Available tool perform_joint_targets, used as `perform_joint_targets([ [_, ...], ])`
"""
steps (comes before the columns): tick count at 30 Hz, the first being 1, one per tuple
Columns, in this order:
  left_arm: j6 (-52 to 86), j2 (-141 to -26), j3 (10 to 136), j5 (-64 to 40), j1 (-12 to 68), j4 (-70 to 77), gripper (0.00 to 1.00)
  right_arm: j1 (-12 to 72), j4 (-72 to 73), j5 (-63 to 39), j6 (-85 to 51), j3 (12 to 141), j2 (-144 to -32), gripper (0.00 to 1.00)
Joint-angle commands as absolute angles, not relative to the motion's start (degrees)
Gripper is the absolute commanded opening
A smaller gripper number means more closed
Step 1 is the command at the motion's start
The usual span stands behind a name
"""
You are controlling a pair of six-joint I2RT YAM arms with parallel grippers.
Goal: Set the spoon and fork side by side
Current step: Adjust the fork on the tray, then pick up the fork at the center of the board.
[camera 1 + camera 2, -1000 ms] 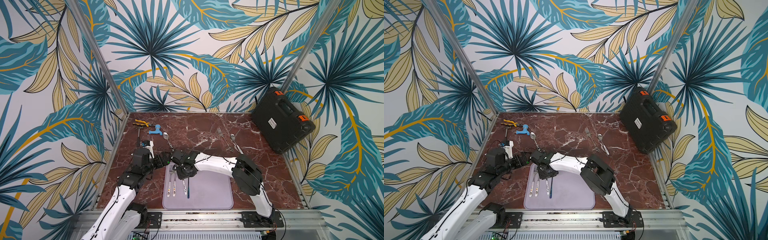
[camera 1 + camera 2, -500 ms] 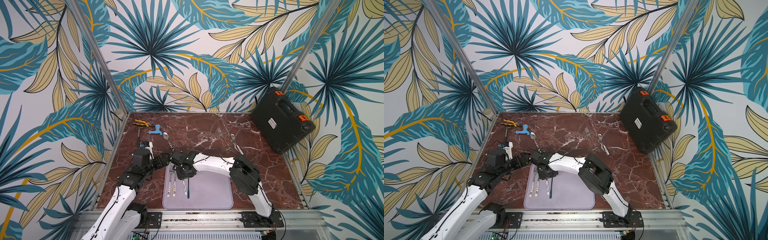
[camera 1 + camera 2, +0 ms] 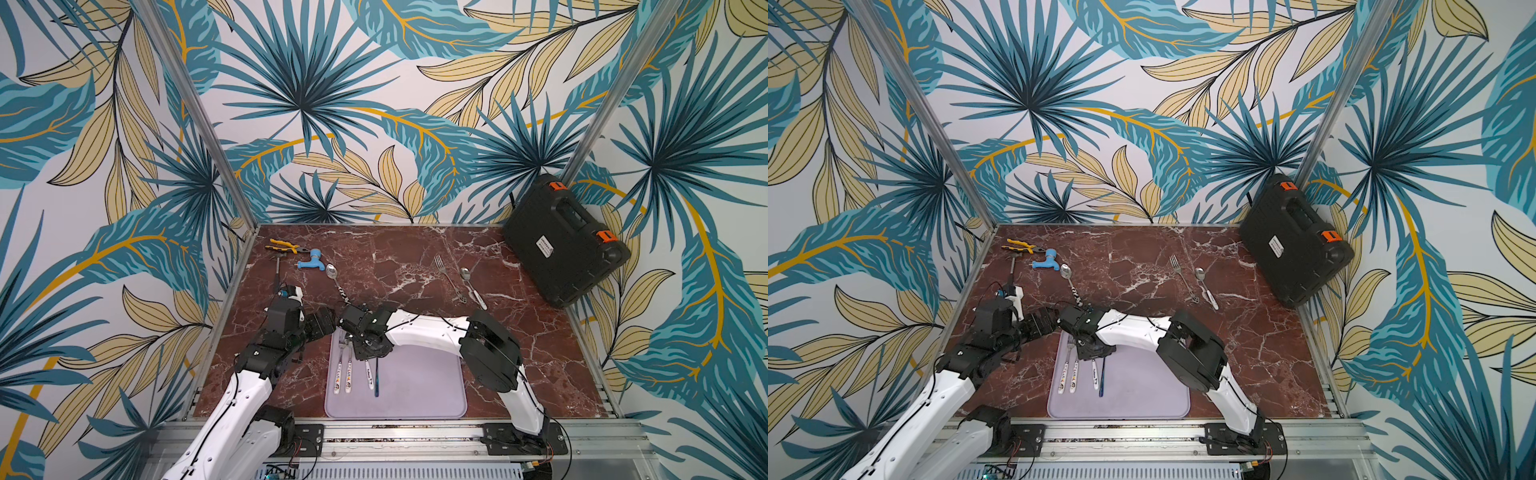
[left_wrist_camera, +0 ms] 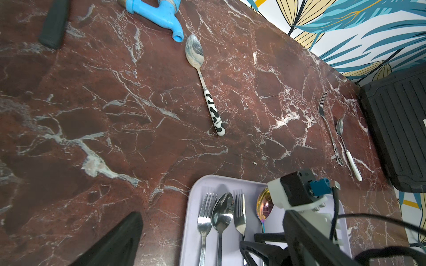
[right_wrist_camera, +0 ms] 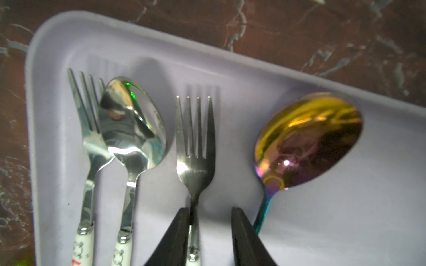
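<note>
Table (image 3: 415, 266): red-brown marble w/ white veins, walled on three sides by leaf-print panels.
Case (image 3: 565, 245): black, orange latches, far right corner, leaning on the wall.
Tray (image 3: 419, 386): lilac, rounded corners, flat on table at near edge, centre.
Right arm (image 3: 428, 332): white, reaches across to tray's far left corner.
Left arm (image 3: 245, 395): white, bent, wrist just off tray's left edge.
Right gripper (image 5: 209, 210): low over tray, jaws partway apart astride the fork's neck; one finger touches the stem, a gap to the other; not clamped.
Left gripper (image 3: 324, 323): spread wide, nothing in it, above bare marble beside tray.
Fork (image 5: 196, 142): on tray, white handle, tines toward far rim.
Rainbow spoon (image 5: 309, 140): on tray just beside fork, apart from it, bowl angled away, blue handle approx. parallel in top views.
Cartoon-handle fork (image 5: 87, 129) + cartoon-handle spoon (image 5: 131, 124): leftmost on tray; spoon bowl overlaps the fork's tines.
Cow-print spoon (image 4: 207, 89): on marble beyond tray.
Blue tap (image 4: 156, 13): far left, spout near that spoon's bowl.
Pliers (image 3: 282, 246): yellow grips, far left corner.
Plain fork (image 3: 446, 274) + small spoon (image 3: 471, 286): paired on marble nr case.
</note>
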State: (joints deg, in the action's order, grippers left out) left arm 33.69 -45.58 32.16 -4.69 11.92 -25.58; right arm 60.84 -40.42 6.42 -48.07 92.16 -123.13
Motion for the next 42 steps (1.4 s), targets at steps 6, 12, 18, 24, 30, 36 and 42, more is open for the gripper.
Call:
perform_joint_targets([
  [6, 33.7, -45.0, 33.8, -4.4, 12.0, -25.7, 1.00, 61.3, -39.0, 5.6, -52.0, 87.8, -122.6, 0.24],
  [12, 33.7, -44.9, 33.7, -4.5, 12.0, -25.6, 1.00, 61.3, -39.0, 5.4, -51.8, 87.9, -122.5, 0.26],
  [18, 33.7, -45.1, 33.9, -4.4, 12.0, -25.5, 1.00, 61.4, -39.3, 5.8, -49.0, 88.9, -120.8, 0.42],
  [24, 34.2, -45.3, 34.0, -4.3, 11.8, -24.3, 1.00, 61.0, -39.1, 6.0, -46.2, 88.3, -116.2, 0.50],
  [30, 34.8, -48.0, 35.0, -3.9, 11.5, -22.5, 1.00, 58.3, -40.9, 7.5, -42.3, 87.6, -111.0, 0.54],
  [36, 35.7, -54.0, 37.2, -3.3, 11.4, -19.8, 1.00, 52.0, -41.9, 7.4, -37.7, 86.8, -107.6, 0.54],
  [42, 37.6, -62.3, 40.0, -3.8, 11.3, -17.0, 1.00, 43.6, -42.0, 7.3, -33.6, 85.2, -105.5, 0.54],
])
